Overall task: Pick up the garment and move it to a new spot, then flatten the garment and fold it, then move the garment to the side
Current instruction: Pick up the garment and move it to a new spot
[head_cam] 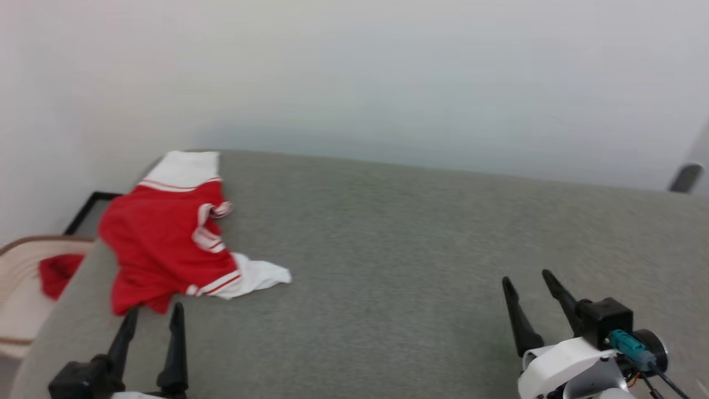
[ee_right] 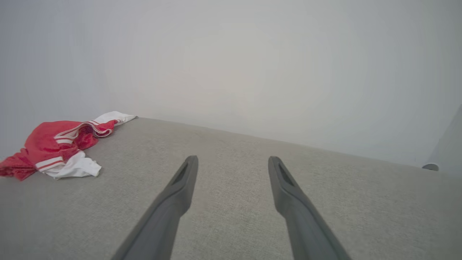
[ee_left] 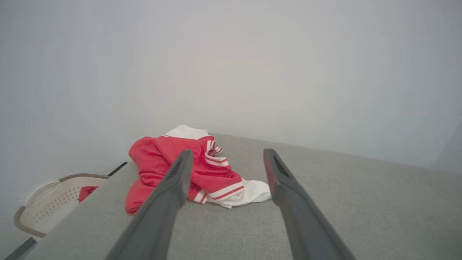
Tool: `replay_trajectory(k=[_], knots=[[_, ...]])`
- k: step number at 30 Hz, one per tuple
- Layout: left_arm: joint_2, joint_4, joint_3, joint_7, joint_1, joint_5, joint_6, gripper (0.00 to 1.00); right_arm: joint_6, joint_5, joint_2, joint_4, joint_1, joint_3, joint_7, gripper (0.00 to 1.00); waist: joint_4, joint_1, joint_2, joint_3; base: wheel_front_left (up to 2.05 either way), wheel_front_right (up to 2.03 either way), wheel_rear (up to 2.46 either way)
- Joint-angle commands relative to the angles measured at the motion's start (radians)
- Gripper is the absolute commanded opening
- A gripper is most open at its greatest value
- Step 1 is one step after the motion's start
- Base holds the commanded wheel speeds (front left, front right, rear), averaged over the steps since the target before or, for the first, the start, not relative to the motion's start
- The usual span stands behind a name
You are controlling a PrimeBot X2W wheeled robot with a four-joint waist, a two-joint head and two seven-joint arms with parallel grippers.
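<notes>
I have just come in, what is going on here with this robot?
A two-armed robot faces a grey surface. A red jersey with white sleeves lies crumpled near its left edge, untouched. Both hands are open and empty: the left hand is just short of the jersey, the right hand over bare surface well to the right. Nothing is picked up yet. A pale basket left of the surface holds a smaller red cloth.
</notes>
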Motion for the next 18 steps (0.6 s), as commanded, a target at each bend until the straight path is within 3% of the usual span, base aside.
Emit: replay_trajectory(k=[1, 11, 18], knots=[[0.008, -0.007, 0.008, 0.007, -0.002, -0.006, 0.008, 1.00, 0.000, 0.014, 0.003, 0.008, 0.000, 0.014, -0.005, 1.00, 0.096, 0.0000, 0.0000, -0.036, 0.00, 0.00, 0.00], [0.031, -0.040, 0.040, 0.042, 0.022, -0.023, 0.037, 1.00, 0.000, 0.062, 0.003, 0.049, -0.015, 0.073, -0.026, 1.00, 0.237, 0.0000, 0.0000, -0.069, 0.00, 0.00, 0.00], [0.024, -0.067, 0.056, 0.044, 0.040, -0.043, 0.053, 1.00, 0.000, 0.064, 0.002, 0.071, -0.050, 0.108, -0.032, 1.00, 0.267, 0.0000, 0.0000, -0.053, 0.00, 0.00, 0.00]])
